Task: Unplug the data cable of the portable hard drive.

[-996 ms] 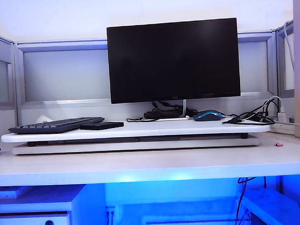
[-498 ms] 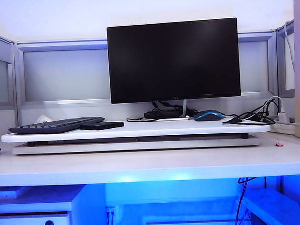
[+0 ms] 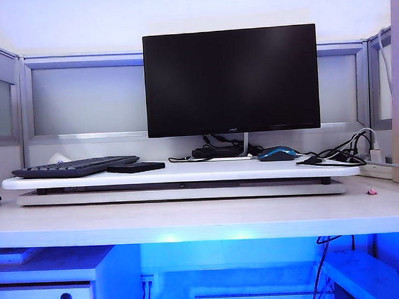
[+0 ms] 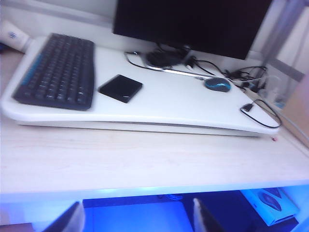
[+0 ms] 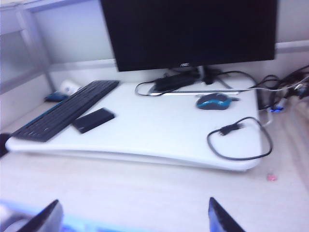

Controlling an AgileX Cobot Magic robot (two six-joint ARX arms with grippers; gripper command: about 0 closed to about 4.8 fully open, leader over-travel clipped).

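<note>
The portable hard drive is a small flat black slab on the white riser board, just beside the keyboard; both wrist views show it too. The data cable lies in a loose black loop at the board's other end. Its plug rests free on the board, far from the drive. My left gripper hangs open over the desk's front edge, nothing between its fingers. My right gripper is open above the bare desk in front of the board. Neither arm appears in the exterior view.
A black monitor stands on the back of the board. The black keyboard is at the left, a blue-black mouse right of centre. More cords tangle at the far right. Grey partition panels close off the back.
</note>
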